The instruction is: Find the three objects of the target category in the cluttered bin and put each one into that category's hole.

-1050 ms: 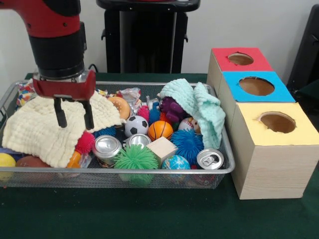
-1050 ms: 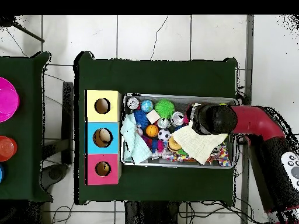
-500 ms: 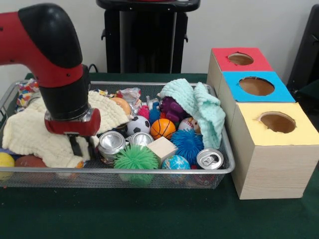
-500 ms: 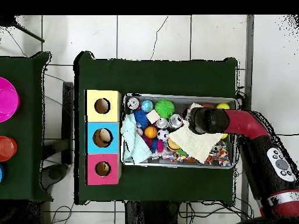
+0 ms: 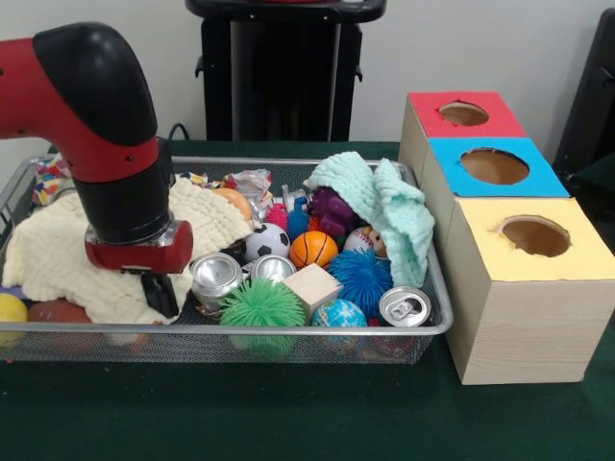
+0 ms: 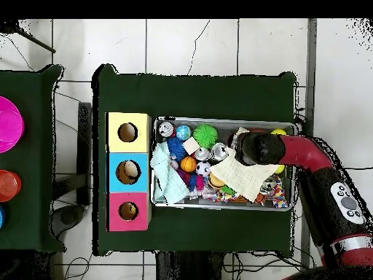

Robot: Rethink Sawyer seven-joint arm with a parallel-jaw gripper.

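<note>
Low in the wire bin (image 5: 437,317) the gripper (image 5: 159,293) is seen, pushed down onto the near edge of the yellow cloth (image 5: 58,254). Its black fingers (image 5: 163,296) are seen close together against the cloth, but it cannot be told if they are shut or if any cloth is pinched. The red and black arm (image 5: 106,125) is seen above it, at the left side of the bin.

The bin is packed with small things. Just right of the gripper a silver can (image 5: 213,279) is seen, and a second can (image 5: 272,269) is tucked right beside it. A third can (image 5: 404,307) is seen in the near right corner. A green spiky ball (image 5: 262,307) is seen in front of the first two cans, by the near rim. A wooden block (image 5: 312,285) is placed just right of it. Behind the block, a little basketball (image 5: 309,250) and a little soccer ball (image 5: 261,242) are seen side by side. A blue spiky ball (image 5: 363,279) is seen right of the block. A mint green cloth (image 5: 384,206) is draped over the far right part of the bin.

Right of the bin, three boxes are lined up: a yellow box (image 5: 528,288) nearest, a blue box (image 5: 495,168) in the middle and a red box (image 5: 461,115) farthest. A round hole is cut in the top of each one.
</note>
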